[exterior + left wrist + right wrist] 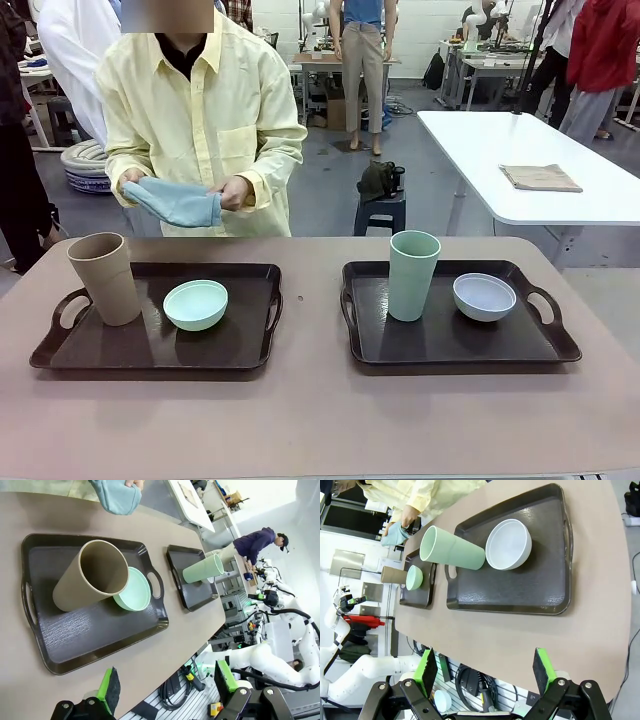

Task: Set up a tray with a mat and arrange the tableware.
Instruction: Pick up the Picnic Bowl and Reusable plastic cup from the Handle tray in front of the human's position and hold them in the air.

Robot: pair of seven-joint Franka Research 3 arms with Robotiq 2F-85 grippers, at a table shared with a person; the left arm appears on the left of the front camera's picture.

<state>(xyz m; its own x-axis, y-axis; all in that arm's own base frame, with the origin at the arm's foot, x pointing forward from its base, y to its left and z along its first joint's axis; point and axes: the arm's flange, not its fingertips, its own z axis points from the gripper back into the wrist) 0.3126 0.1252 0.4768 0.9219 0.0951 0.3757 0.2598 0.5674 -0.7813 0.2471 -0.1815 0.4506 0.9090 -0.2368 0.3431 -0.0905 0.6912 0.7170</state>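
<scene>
Spread wide and gripping nothing, my left fingers [111, 690] hang by the near edge of the bench [320, 425]. My right fingers [428, 670] are just as far apart and bare, also at the near edge.

On the left tray [150, 350] the tan tumbler [105, 278] stands upright at the left end, with the mint bowl [195, 304] just beside it toward the middle. The right tray [450, 345] sits apart from the first. Its sage tumbler [412, 275] stands upright near the left end, with the pale bowl [484, 296] close on its right.

Across the bench a person [200, 100] in a yellow shirt holds a folded blue cloth [175, 202] in both hands [237, 192], above the far edge and clear of the trays.
</scene>
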